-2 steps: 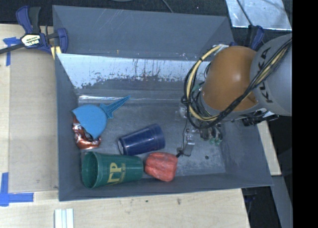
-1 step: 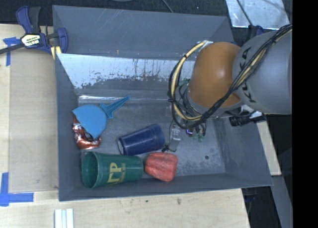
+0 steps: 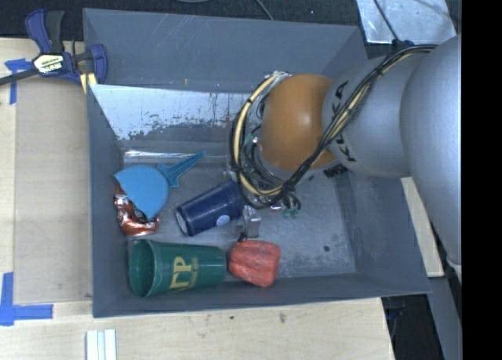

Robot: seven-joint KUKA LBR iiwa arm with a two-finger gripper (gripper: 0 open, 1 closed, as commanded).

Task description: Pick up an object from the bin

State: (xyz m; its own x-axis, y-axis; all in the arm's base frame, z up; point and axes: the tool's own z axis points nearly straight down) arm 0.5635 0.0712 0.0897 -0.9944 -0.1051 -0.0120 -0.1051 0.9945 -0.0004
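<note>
Bin-picking, approach step. The arm [image 3: 392, 115], its wrist under an orange cover [image 3: 294, 127] ringed with cables, reaches down into the grey metal bin [image 3: 235, 45]. It sets the gripper [image 3: 250, 229] low over the middle of the floor. There it sits just beside the right-hand end of a dark blue cylindrical can [image 3: 208, 209] lying on its side, and just above a red, lumpy, rounded object [image 3: 255, 263] near the bin's lower edge. Whether the claw is open or closed cannot be told, and nothing is seen in its grasp; on this evidence the pick is not yet made. The can and the red object are the nearest candidates, and which is meant cannot be decided. The next move would call for a short descent centred on one of them. On the can, the grip should close across its width, since a round body on its side may roll away. Toward the left wall lie a light blue scoop [image 3: 145, 186] and, touching it, a crumpled copper-coloured wrapper [image 3: 133, 217]. In the lower-left corner a dark green cup [image 3: 176, 267] lies on its side, mouth leftward, its base against the red object. The cup's yellow letters seem to read TP; black lettering on the arm's grey casing is partly covered by cables.
</note>
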